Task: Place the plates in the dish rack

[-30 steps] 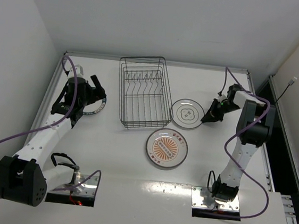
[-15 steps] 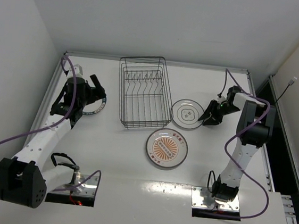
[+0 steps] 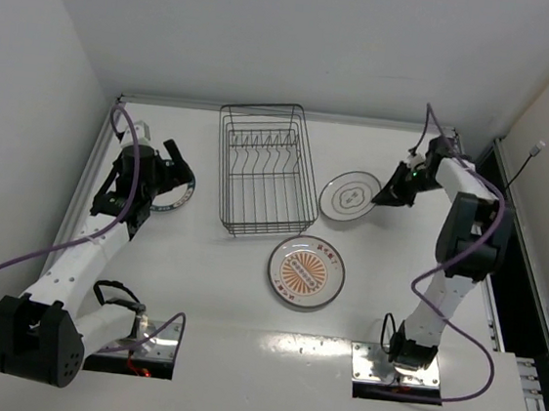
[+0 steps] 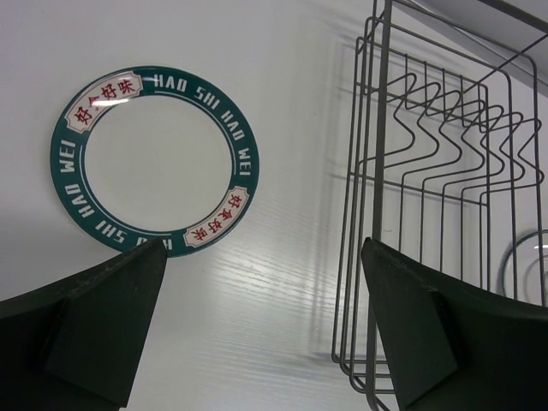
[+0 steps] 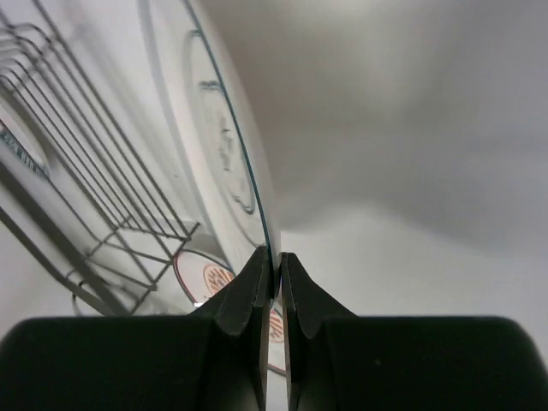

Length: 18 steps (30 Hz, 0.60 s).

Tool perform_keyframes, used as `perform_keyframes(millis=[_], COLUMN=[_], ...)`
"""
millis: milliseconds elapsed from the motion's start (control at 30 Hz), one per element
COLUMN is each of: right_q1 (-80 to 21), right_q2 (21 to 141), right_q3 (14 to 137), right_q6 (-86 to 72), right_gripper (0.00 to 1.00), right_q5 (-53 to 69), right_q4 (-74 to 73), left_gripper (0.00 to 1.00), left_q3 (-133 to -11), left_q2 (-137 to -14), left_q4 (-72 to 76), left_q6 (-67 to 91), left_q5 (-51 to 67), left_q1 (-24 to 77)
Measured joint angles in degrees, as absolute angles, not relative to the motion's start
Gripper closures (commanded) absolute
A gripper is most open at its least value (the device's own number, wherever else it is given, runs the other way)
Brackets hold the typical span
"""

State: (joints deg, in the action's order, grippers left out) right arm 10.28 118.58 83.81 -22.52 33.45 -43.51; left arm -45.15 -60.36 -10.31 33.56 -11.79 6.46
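Note:
My right gripper [image 3: 389, 195] is shut on the rim of the grey-rimmed plate [image 3: 350, 195] and holds it lifted and tilted just right of the dish rack [image 3: 263, 168]. In the right wrist view the fingers pinch the plate's edge [image 5: 257, 224]. The orange-centred plate [image 3: 306, 272] lies flat on the table in front of the rack. The teal-ringed plate [image 4: 155, 159] lies flat left of the rack; its edge shows beside the arm in the top view [image 3: 181, 199]. My left gripper [image 3: 178, 161] is open and empty above the table between that plate and the rack [image 4: 445, 205].
The white table [image 3: 198, 276] is walled at the back and both sides. Purple cables trail from both arms. The arm bases sit at the near edge.
My right gripper has lifted the grey-rimmed plate off the table and tilted it up, moving slightly toward the back. The left arm has barely moved.

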Motion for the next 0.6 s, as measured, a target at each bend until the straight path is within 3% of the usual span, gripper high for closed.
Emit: perform_keyframes(millis=[133, 300, 400, 600], right_q1=[9.4, 3.8, -2.9, -14.3], right_q2=[105.9, 100.7, 102.3, 116.9], right_q3=[87.0, 106.6, 115.7, 130.9], right_q6=[-26.2, -27.9, -28.1, -27.9], right_gripper=[1.00, 1.00, 1.00, 1.00], right_q5=[24.8, 12.4, 5.0, -4.5], right_q4=[-45.1, -45.0, -45.3, -48.0], left_gripper=[0.03, 0.03, 0.03, 0.03], left_q3=[-45.1, -44.2, -43.9, -43.9], left_q2=[-60.4, -60.3, -60.3, -60.5], left_q4=[-10.4, -10.6, -10.7, -10.7], left_q6=[33.6, 33.7, 33.7, 33.7], left_q5=[-12.4, -13.7, -14.3, -15.5], left_q1=[6.4, 6.5, 6.5, 6.5])
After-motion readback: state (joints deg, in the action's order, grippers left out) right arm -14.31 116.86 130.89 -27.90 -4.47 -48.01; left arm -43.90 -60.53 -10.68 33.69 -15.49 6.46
